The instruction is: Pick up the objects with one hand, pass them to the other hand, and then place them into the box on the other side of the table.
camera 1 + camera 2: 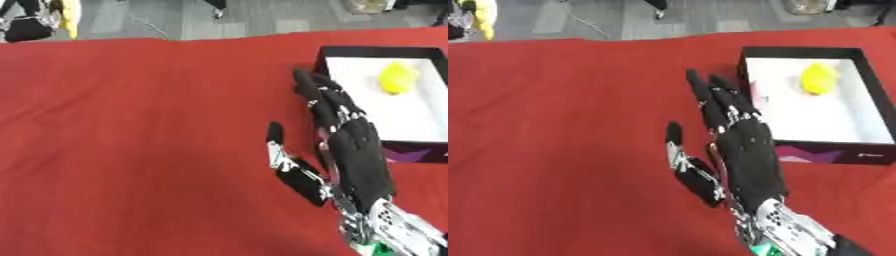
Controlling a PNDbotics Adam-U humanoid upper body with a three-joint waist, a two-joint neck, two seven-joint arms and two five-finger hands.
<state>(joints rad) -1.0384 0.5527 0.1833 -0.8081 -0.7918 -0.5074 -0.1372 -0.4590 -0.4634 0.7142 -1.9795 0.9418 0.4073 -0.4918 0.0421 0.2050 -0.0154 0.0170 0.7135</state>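
Right robot hand [745, 155] empty, fingers straight, thumb out, over red table [562, 125] beside box [868, 85] w/ yellow object [818, 78].

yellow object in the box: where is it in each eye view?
Left eye view: yellow object lies upper right, in the far part of the white-lined box.
Right eye view: same spot in the box, shifted left in the picture, near the top.
Shared landmark: the open right robot hand, fingertips by the box's near-left wall.
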